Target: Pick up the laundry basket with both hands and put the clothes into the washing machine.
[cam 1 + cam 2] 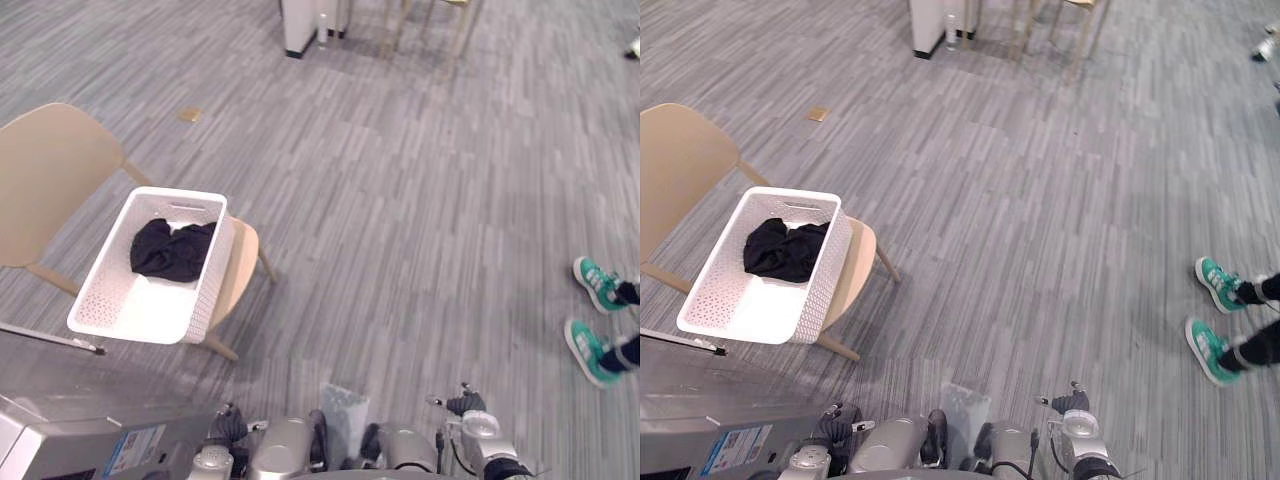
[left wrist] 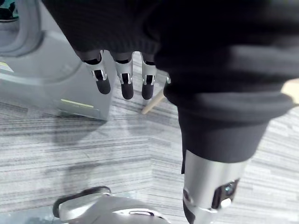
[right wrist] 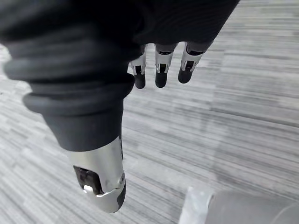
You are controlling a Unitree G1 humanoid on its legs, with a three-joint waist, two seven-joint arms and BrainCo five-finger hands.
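The washing machine [image 1: 60,430] stands lower left, near the left hand [image 2: 122,81], whose fingers hang straight and empty. On the seat of the chair [image 1: 45,165] sits the laundry basket [image 1: 212,278], white perforated plastic, likely light and stiff. Its long axis runs away from the robot, with the near end past the seat's edge. Soft dark clothes [image 1: 172,250] bunch at its far end. Grip the short ends: a handle slot shows in the far one, probably paired. The right hand [image 3: 160,70] hangs slack and empty.

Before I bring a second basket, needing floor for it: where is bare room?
The wide grey striped floor between the beige wooden chair and the person's teal shoes is bare. Crowded: the chair, filled by the white perforated laundry basket, beside the grey washing machine.
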